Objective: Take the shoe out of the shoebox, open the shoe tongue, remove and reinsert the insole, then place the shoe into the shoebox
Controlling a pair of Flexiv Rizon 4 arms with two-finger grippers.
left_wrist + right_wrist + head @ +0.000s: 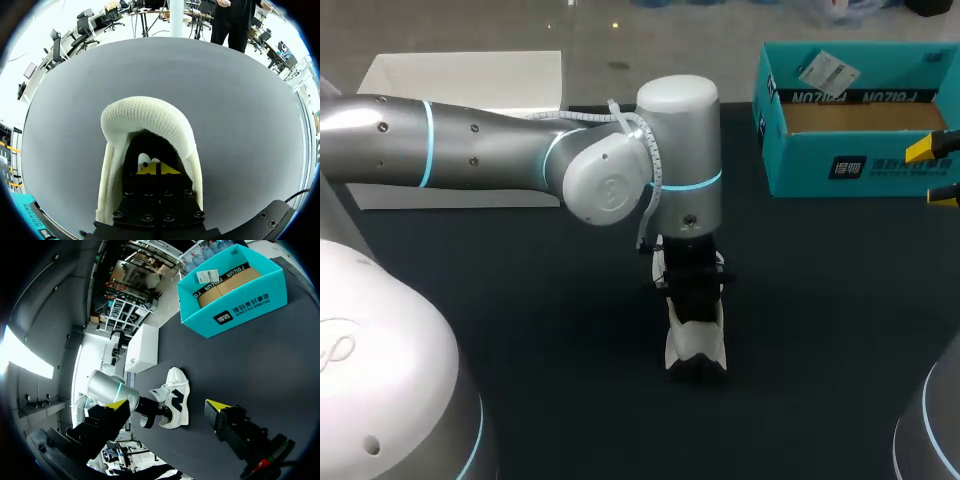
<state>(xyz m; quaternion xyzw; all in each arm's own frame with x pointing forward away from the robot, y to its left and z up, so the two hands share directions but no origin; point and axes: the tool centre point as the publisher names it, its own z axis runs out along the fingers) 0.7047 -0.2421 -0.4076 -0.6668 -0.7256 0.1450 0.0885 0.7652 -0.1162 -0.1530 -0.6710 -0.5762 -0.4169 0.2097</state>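
— Where's the shoe now?
— Out of the shoebox, sitting on the dark surface. Left claw is pinched narrow, tips down in its mouth. Right claw hangs spread wide near the box

Shoe out of its shoebox, on the table

The white shoe with a black side mark stands upright on its sole near the middle of the dark table, its opening gaping upward. The teal shoebox sits well apart at the far right, lidless, with brown cardboard inside.
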